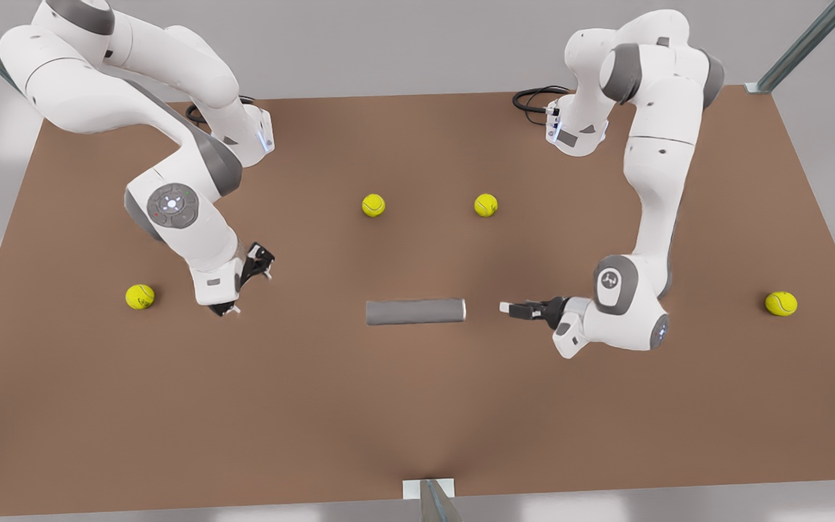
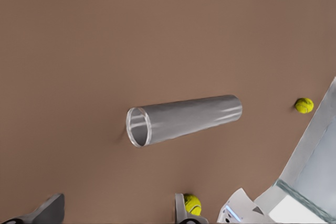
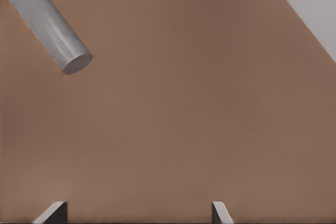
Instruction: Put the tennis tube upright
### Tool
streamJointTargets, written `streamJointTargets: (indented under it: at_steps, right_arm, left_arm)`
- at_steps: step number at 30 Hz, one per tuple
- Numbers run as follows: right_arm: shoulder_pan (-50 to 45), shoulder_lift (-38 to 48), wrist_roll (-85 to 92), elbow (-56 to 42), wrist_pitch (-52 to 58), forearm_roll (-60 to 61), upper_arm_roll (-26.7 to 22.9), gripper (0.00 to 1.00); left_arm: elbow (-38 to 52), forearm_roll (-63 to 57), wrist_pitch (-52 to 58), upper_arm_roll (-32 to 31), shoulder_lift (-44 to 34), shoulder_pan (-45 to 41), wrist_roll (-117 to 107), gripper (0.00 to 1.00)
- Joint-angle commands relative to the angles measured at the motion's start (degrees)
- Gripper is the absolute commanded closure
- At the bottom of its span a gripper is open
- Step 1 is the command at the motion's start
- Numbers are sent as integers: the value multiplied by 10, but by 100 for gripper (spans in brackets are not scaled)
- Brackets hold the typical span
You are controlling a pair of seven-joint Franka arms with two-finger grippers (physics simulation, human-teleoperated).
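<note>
The tennis tube (image 1: 415,312) lies flat on its side on the brown table (image 1: 417,420), lengthwise across the front view. Its silvery-rimmed open end points to the front view's right and its closed end to the left. My left gripper (image 1: 508,307) is level with the table, a short gap from the open end, and open and empty. From the left wrist, the tube (image 2: 184,119) shows its hollow mouth, apart from the open gripper (image 2: 116,213). My right gripper (image 1: 249,288) hangs open well off the closed end. The right wrist view has the capped end of the tube (image 3: 50,24) far from the gripper (image 3: 136,213).
Several yellow-green tennis balls lie around: two behind the tube (image 1: 373,205) (image 1: 486,205), one far left (image 1: 140,296), one far right (image 1: 781,303). The arm bases stand at the table's far edge. A metal post (image 1: 432,496) stands at the front edge.
</note>
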State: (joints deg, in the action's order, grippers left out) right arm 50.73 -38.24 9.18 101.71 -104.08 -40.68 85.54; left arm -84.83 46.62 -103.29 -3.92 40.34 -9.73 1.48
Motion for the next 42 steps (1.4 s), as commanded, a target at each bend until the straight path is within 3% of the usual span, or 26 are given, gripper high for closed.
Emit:
streamJointTargets:
  at_steps: [1,9,10,12,13,14,15,17,18,26,35,42]
  right_arm:
    - [-9,0,-47,0,36,3,0,0]
    - [-25,3,-84,0,45,4,2,0]
    - [-53,57,-80,-2,42,12,-35,0]
    - [-151,130,-47,-89,93,118,-168,0]
    - [-240,172,-2,-136,108,193,-293,0]
    - [-386,238,7,-170,132,280,-487,0]
    - [-469,302,7,-158,149,314,-614,0]
    - [-571,326,9,-163,175,319,-819,0]
    - [-588,337,14,-158,177,319,-867,0]
    - [-513,344,4,-144,172,340,-862,0]
    - [-518,325,2,-145,148,351,-855,0]
    - [-520,326,2,-145,150,351,-855,0]
  left_arm:
    - [0,94,-100,0,9,-8,103,0]
    - [18,99,-143,-13,53,-29,133,1]
    - [16,113,-148,-14,55,-33,134,1]
    - [16,117,-160,-14,67,-36,153,1]
    - [17,119,-164,-14,75,-37,155,1]
    - [16,119,-163,-14,78,-38,164,1]
    - [12,121,-162,-14,77,-39,175,1]
    - [-15,118,-157,-14,59,-32,181,1]
    - [-22,118,-156,-14,56,-30,182,1]
    - [-82,142,-161,-14,33,-28,208,1]
    - [-75,302,-177,-14,70,-55,230,1]
    - [-40,309,-190,-15,96,-59,232,1]
